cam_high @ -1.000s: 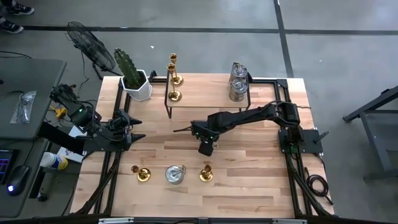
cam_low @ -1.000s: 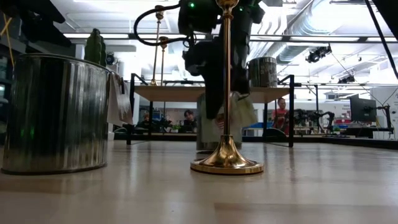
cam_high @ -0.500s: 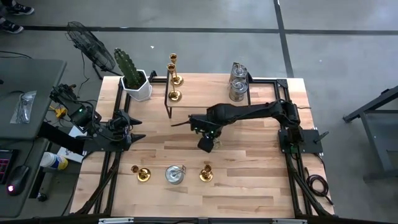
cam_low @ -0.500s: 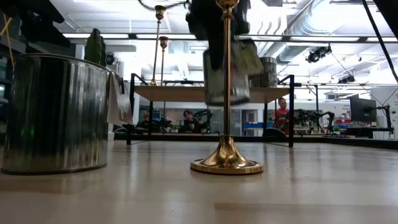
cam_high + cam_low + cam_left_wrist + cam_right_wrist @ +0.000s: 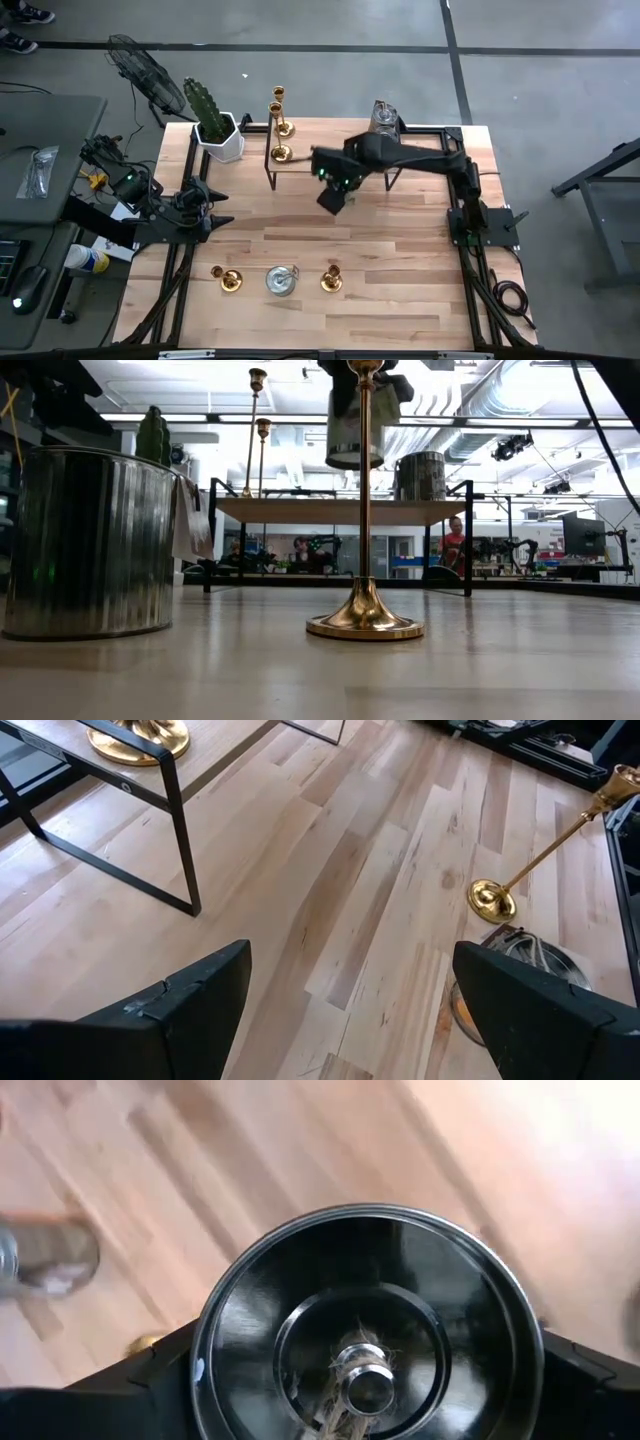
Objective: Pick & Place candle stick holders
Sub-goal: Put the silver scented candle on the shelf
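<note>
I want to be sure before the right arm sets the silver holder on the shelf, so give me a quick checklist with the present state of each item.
1. Silver holder held between the right gripper fingers: ok.
2. Holder clear of the table: ok, the low view shows it raised in the air.
3. Holder above shelf height: ok in the low view.
4. Free spot on the shelf between the gold candlesticks and the silver holders already there: ok.
5. Left gripper out of the way: ok, at the table's left edge, fingers apart.
6. Holder over the shelf: not ok, it hangs just in front.
</note>
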`<action>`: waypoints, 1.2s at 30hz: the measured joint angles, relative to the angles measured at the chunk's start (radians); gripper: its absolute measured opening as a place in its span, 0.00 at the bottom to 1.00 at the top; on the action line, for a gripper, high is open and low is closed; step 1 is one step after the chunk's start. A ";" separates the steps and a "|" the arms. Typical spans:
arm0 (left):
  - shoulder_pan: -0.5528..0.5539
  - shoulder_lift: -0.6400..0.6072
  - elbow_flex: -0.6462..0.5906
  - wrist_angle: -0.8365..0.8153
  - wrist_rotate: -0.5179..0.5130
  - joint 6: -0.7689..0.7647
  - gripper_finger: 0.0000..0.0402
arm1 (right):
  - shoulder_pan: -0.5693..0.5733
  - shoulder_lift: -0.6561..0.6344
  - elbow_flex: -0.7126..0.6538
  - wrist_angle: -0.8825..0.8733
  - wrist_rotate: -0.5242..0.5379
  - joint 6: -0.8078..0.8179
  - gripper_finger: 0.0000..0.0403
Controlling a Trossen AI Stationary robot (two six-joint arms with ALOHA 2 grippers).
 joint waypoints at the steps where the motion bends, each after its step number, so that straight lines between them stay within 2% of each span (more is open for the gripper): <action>1: 0.000 0.000 0.000 0.000 0.000 0.000 0.85 | -0.015 -0.001 0.016 -0.006 0.002 -0.001 0.87; 8: 0.000 0.000 0.000 0.031 -0.003 0.004 0.85 | -0.128 -0.001 0.087 -0.020 0.005 -0.037 0.87; 23: 0.000 0.000 0.002 0.068 -0.010 -0.032 0.85 | -0.364 -0.001 0.090 0.091 0.032 -0.203 0.87; 27: 0.000 0.000 0.002 0.143 -0.012 0.056 0.85 | -0.410 -0.001 0.090 0.135 0.022 -0.234 0.87; 33: 0.000 -0.001 0.002 0.279 -0.013 0.277 0.85 | -0.451 0.023 0.090 0.158 0.002 -0.269 0.87; 36: 0.000 -0.006 0.002 0.302 -0.025 0.325 0.85 | -0.459 0.043 0.090 0.166 -0.005 -0.272 0.87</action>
